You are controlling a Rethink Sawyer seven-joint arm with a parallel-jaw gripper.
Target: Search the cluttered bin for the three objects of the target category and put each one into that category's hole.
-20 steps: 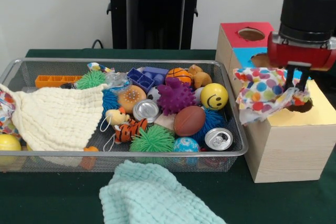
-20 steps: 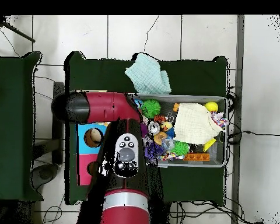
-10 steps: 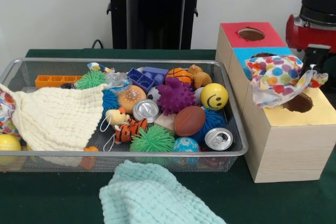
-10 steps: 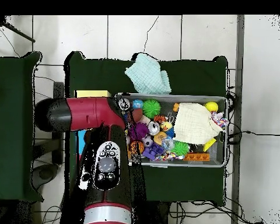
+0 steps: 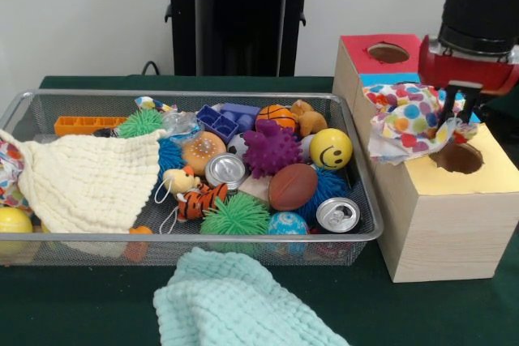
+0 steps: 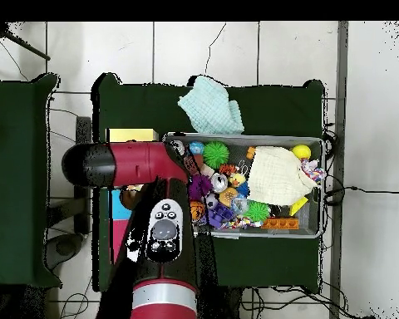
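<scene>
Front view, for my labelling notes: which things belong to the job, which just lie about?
Job: tool holding spotted cloth; wooden hole box; cream cloth in wire bin.
Lying about: smiley ball, football, purple spiky ball, open can.

A white cloth (image 5: 408, 121) dotted in many colours lies over the red, blue and yellow box (image 5: 486, 176).

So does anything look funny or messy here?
Yes. A polka-dot cloth is draped in a heap over the wooden box beside the yellow section's hole, not inside it. A mint cloth also lies outside the wire bin.
</scene>
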